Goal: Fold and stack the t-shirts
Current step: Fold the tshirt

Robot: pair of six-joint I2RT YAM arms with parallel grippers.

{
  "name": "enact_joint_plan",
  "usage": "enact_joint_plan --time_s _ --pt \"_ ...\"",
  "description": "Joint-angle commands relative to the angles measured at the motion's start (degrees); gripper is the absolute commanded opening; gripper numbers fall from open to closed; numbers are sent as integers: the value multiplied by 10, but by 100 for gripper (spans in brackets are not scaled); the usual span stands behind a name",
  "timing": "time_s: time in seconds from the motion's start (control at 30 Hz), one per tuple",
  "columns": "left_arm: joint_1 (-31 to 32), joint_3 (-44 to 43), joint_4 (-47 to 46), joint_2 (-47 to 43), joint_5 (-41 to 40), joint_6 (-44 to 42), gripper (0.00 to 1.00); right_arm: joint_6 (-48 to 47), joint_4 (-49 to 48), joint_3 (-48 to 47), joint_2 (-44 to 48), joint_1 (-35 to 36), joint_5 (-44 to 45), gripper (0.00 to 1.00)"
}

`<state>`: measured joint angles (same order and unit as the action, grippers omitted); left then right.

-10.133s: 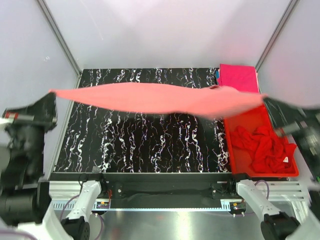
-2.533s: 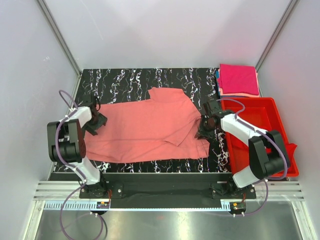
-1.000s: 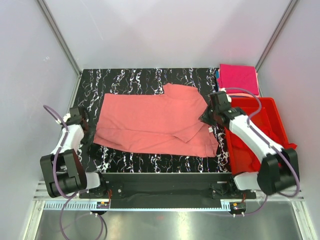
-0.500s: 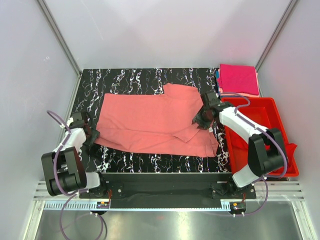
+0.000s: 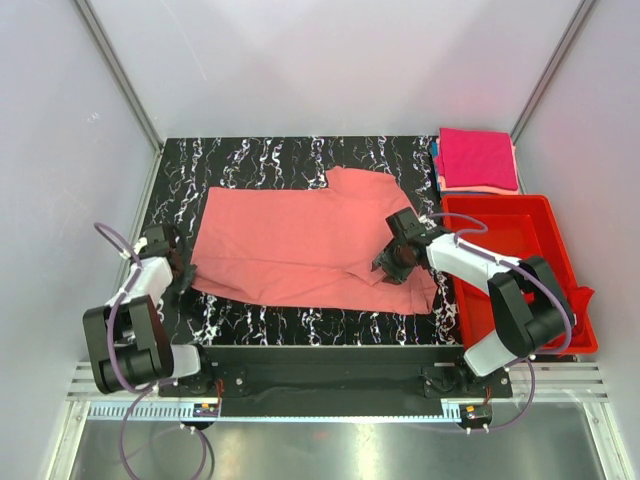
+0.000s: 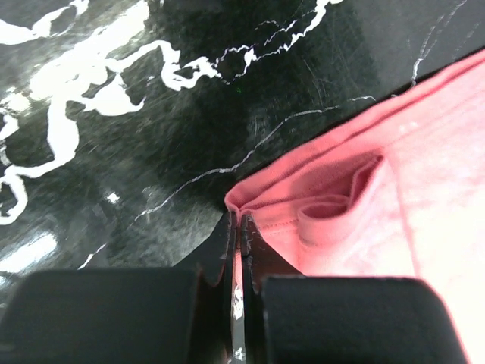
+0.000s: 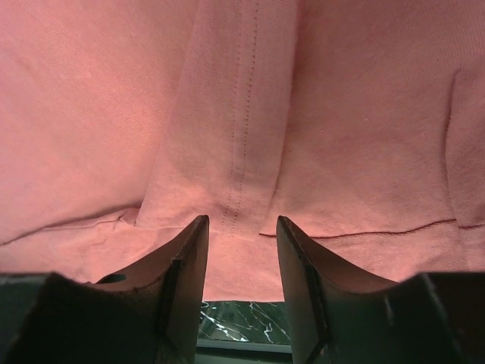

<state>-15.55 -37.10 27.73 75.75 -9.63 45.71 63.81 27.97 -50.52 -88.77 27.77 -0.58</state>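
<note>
A salmon-pink t-shirt (image 5: 300,240) lies spread on the black marbled table, with a fold near its right front. My left gripper (image 5: 183,272) is shut on the shirt's near left corner (image 6: 250,208); a thin strip of fabric shows between its fingers (image 6: 224,243). My right gripper (image 5: 388,268) is open just above the shirt's folded right part (image 7: 242,152), its fingers (image 7: 186,265) astride a stitched hem. A folded magenta-pink t-shirt (image 5: 478,158) lies at the back right on a salmon one. A bit of red cloth shows at the bin's right edge.
A rigid red plastic bin (image 5: 520,235) stands along the table's right side, beside my right arm. Grey walls with metal posts enclose the table (image 5: 260,155). The table's front edge (image 7: 235,334) shows just below the shirt's hem.
My right gripper has moved left and toward the front, from the shirt's right edge onto its folded part. My left gripper has stayed at the near left corner. The shirt has hardly moved.
</note>
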Motion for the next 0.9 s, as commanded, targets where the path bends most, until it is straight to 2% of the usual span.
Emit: enact_joint_plan --time_s 0.0,0.17,0.27,0.3,0.33,0.37,0.4,0.5,0.53,0.6,0.77,0.87 --pt "-1 -3 29 -50 -37 14 0 34 -20 9 18 9 21 49" --pt "-1 -2 63 -100 -58 28 0 54 -32 16 14 30 32 50" --pt "0 3 87 -99 -68 44 2 59 -39 13 4 33 36 49" --pt "0 3 102 -96 -74 50 6 59 -43 13 1 33 36 49" --pt "0 4 108 -87 -76 59 17 59 -47 12 -3 33 35 48" --pt "-1 4 110 -81 -73 56 17 59 -48 12 -4 33 35 47" --pt "-1 3 114 -76 -66 54 33 58 -53 12 -5 33 35 45" --pt "-1 3 117 -82 -72 47 52 56 -56 6 -8 34 37 39" --pt "0 2 116 -88 -76 42 53 57 -57 4 -8 34 37 33" --pt "-1 -8 119 -111 -84 41 54 61 -57 3 -9 36 38 32" --pt "-1 -61 136 -126 -88 19 56 76 -42 2 -15 39 37 44" --pt "0 -91 116 -126 -44 -35 57 90 -39 22 11 43 48 47"
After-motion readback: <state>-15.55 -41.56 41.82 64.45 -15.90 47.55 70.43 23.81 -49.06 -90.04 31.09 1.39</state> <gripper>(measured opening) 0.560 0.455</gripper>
